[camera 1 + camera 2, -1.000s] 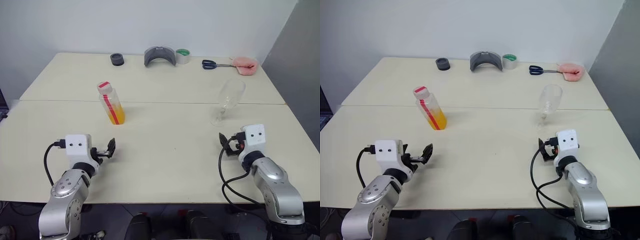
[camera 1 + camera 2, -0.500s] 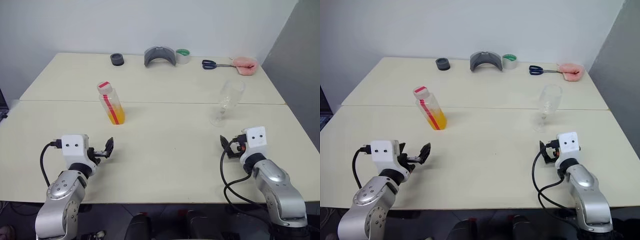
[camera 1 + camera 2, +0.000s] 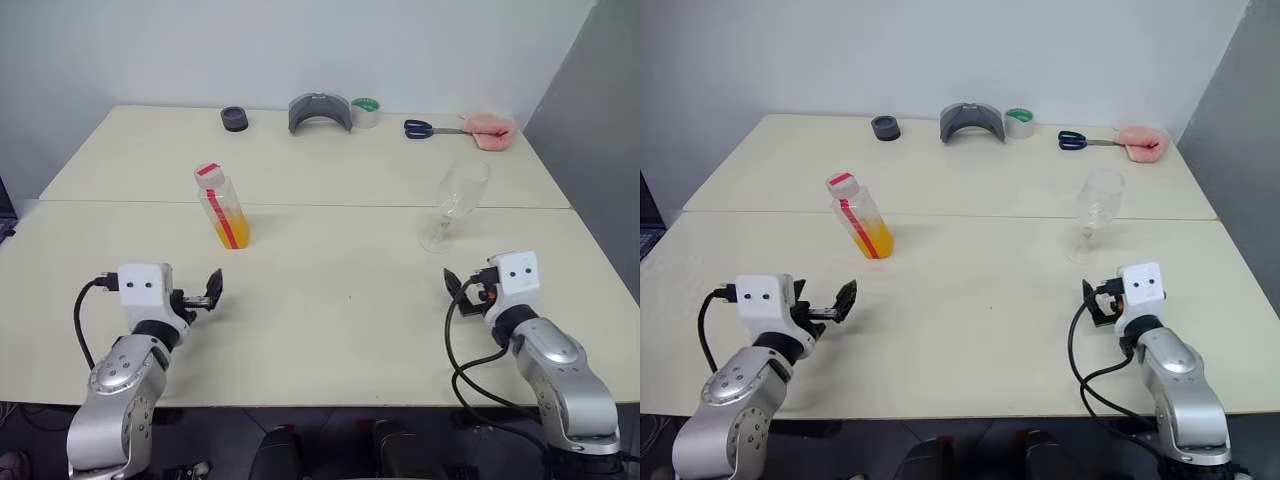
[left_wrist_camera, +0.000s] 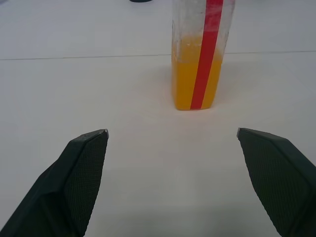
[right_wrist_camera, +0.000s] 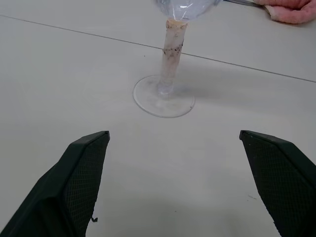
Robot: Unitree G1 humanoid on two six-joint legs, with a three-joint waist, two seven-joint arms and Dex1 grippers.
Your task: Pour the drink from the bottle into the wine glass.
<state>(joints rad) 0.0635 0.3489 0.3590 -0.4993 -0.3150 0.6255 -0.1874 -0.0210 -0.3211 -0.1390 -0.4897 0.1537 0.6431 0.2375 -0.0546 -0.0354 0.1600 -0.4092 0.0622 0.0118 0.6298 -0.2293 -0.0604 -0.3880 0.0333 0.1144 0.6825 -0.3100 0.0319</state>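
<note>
The bottle (image 3: 222, 206) stands upright left of the table's middle, with a white-and-red cap and a red stripe. The orange drink (image 4: 199, 79) fills roughly its lower half. The clear wine glass (image 3: 452, 203) stands upright at the right. My left gripper (image 3: 207, 292) hangs open and empty over the near left of the table, pointing at the bottle a short way ahead. My right gripper (image 3: 462, 288) is open and empty just in front of the glass's foot (image 5: 163, 97). In the left wrist view the black fingers (image 4: 79, 177) frame the bottle's base.
Along the table's far edge lie a black roll (image 3: 234, 119), a grey curved object (image 3: 319, 111), a tape roll (image 3: 365, 111), scissors (image 3: 425, 128) and a pink cloth (image 3: 489, 130). A seam (image 3: 330, 205) runs across the table between bottle and glass.
My left arm has drifted a little to the left, the gripper with it. The right arm has drifted slightly to the right; the bottle and the glass stay where they were.
</note>
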